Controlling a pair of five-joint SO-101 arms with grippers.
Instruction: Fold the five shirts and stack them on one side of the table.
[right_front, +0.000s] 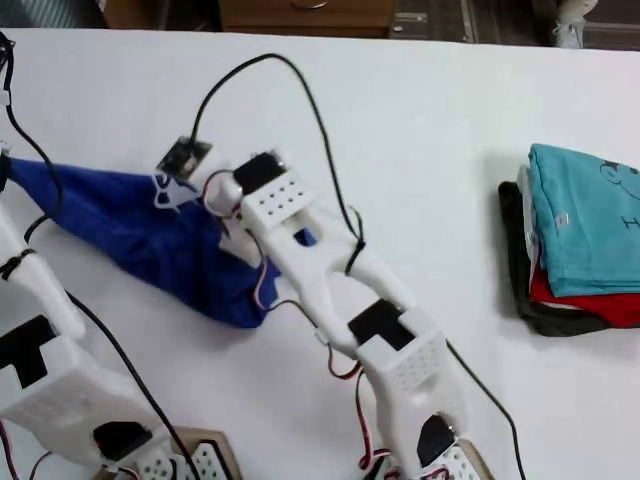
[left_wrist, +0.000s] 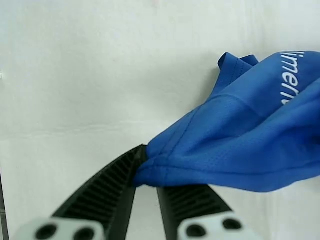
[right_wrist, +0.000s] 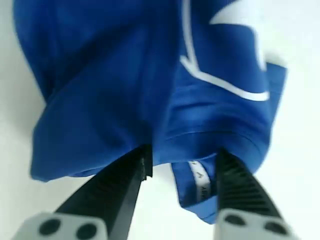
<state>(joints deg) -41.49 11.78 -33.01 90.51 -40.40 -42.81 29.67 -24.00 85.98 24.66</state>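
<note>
Done so far: a stack of folded shirts (right_front: 575, 250) sits on the desk (right_front: 400, 130), well away from both tools. A teal shirt (right_front: 585, 215) lies on top, with a red shirt (right_front: 600, 305) under it and a dark shirt (right_front: 530, 295) lowest. A pale edge shows between layers, so I judge four are folded, but the exact count is hard to tell.
Left to do: the blue shirt (right_front: 130, 225) is unfolded and must still be folded and added to the stack.
Where the shirt is: stretched between the two tools, bunched and creased, with its lower part on the desk.
Left tool (left_wrist: 150, 170): nearly closed, pinching a gathered corner of the blue shirt right at its tips.
Right tool (right_wrist: 182, 157): jaws well apart, with the collar edge and neck label between them. I see no firm clamp.
Blue shirt material: thin sporty mesh knit, limp, with white printed lines and stitched hems.
Stack shape: flat rectangles with soft, rounded fold edges, slightly offset.
Desk surface: smooth, plain white.
</note>
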